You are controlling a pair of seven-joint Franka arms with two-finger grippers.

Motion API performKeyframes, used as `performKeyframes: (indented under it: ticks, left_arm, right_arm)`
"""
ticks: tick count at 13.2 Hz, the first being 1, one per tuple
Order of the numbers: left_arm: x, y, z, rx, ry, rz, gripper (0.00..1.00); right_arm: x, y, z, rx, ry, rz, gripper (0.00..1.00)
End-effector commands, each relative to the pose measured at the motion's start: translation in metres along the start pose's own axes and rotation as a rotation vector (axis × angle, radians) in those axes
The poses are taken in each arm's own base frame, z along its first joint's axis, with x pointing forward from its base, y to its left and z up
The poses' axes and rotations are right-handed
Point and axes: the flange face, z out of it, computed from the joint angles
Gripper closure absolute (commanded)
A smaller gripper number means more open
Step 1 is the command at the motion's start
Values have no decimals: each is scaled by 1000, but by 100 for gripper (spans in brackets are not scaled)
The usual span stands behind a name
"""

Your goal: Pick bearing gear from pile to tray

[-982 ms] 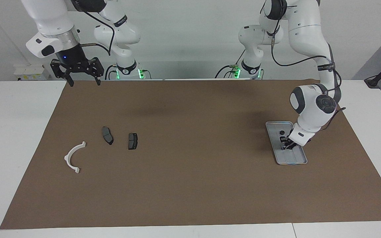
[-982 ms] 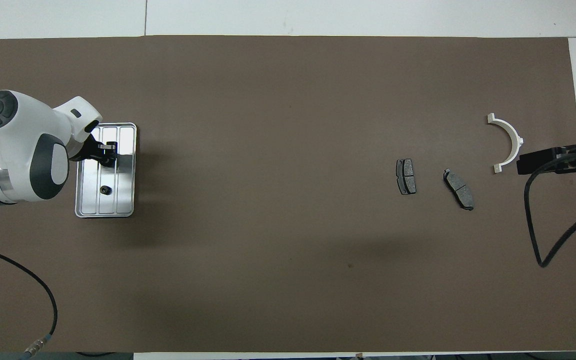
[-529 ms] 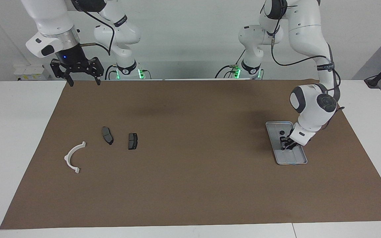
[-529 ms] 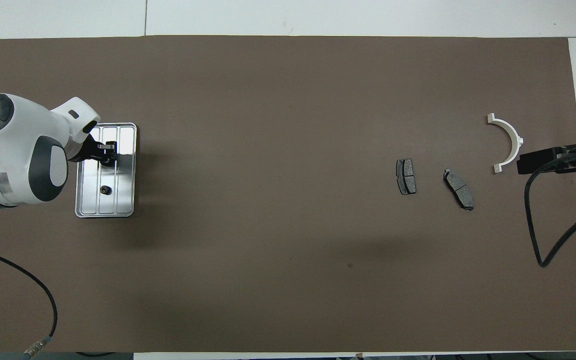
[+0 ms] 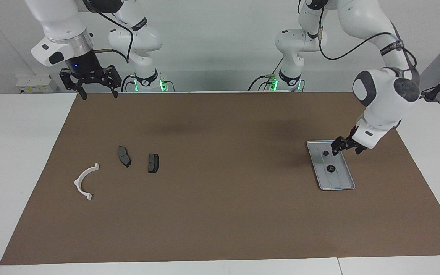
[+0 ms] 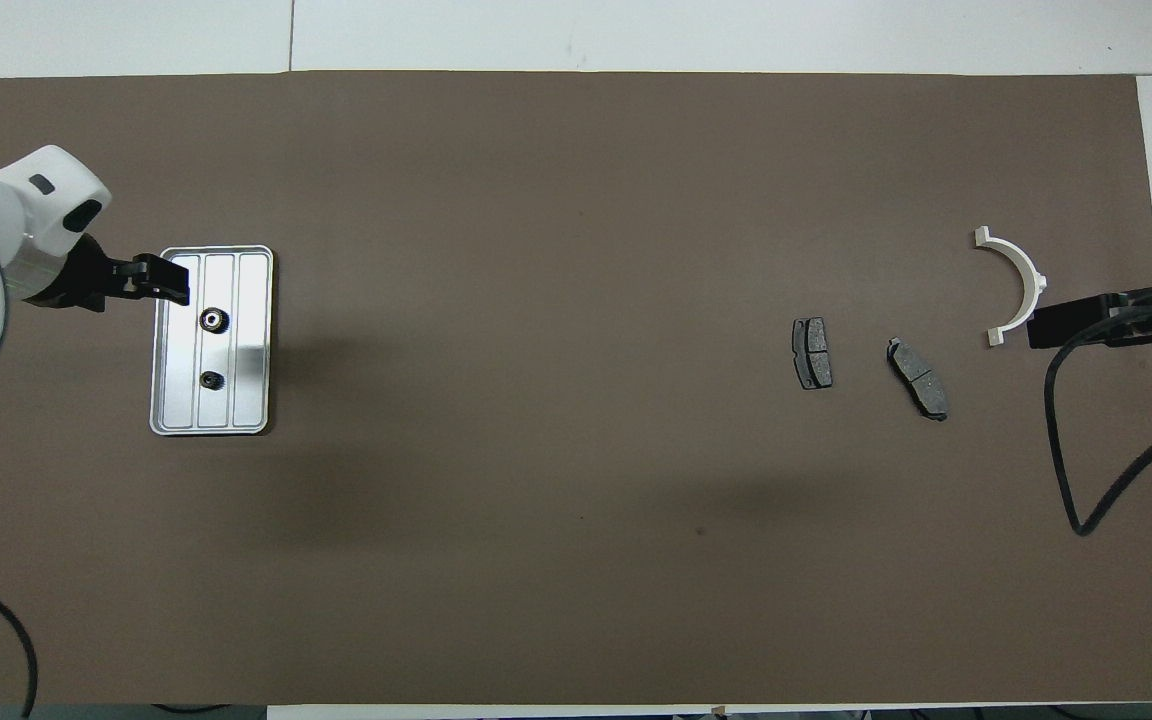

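Left gripper [image 5: 345,147] is up off the tray [image 5: 348,176], hanging over its edge at centre right of the facing frame, jaws released and holding nothing. Two bearing gears lie in the tray: one [image 5: 331,168] mid-tray, another [image 5: 325,153] above it in frame; overhead they show at [image 6: 212,319] and [image 6: 209,379]. So this is the retreat step after a drop. Right gripper [image 5: 97,81] waits high at upper left of the facing frame, over the top edge of the brown mat [image 5: 220,214], jaws spread and empty. The pile at centre left of the facing frame is down to a white half-ring bracket [image 5: 85,181] and two brake pads [image 5: 124,156] [image 5: 153,162], all flat and apart from each other; I see no more gears there, though something small could be lost at this range, so the task looks done or nearly so. If another gear turns up, next move needs a long cross-mat reach and a pinch on a small round part. Room is generous: the mat's middle is bare between pile and tray. The tray sits near the mat's right edge in the facing frame, so the left arm should lift straight up before swinging, to avoid clipping the rim
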Motion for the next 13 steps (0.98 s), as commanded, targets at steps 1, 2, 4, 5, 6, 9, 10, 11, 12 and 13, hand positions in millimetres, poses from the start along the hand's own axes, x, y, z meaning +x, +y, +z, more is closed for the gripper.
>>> performKeyframes:
  ticks: [1, 2, 4, 5, 6, 9, 10, 11, 12, 13]
  left_arm:
    - [-16, -2, -55, -10, -92, 3, 0]
    - [-23, -2, -73, -12, -106, 5, 0]
    - [-42, -19, -105, -21, -75, -22, 0]
    - [-49, -21, -115, -22, -50, -24, 0]
    - [-51, -23, -118, -22, -40, -26, 0]
    - [-68, -17, -124, -26, -44, -18, 0]
    - [-72, -17, -124, -27, -41, -17, 0]
    - [-70, -18, -124, -26, -21, -19, 0]
    - [-66, -19, -125, -24, 2, -22, 0]
    - [-62, -18, -124, -23, 24, -18, 0]
  right_arm:
    - [-1, -1, -5, 29, 9, 12, 0]
    - [-1, -1, -5, 29, 9, 12, 0]
    - [-2, -2, -5, 29, 10, 11, 0]
    - [-2, -1, -5, 29, 10, 12, 0]
    - [-3, 0, -6, 29, 10, 12, 0]
    - [-2, 0, -6, 29, 12, 12, 0]
    - [-2, 0, -6, 28, 12, 12, 0]
    - [-2, 0, -6, 28, 12, 12, 0]
    - [-2, 0, -6, 28, 12, 12, 0]
    - [-2, 0, -6, 27, 13, 12, 0]
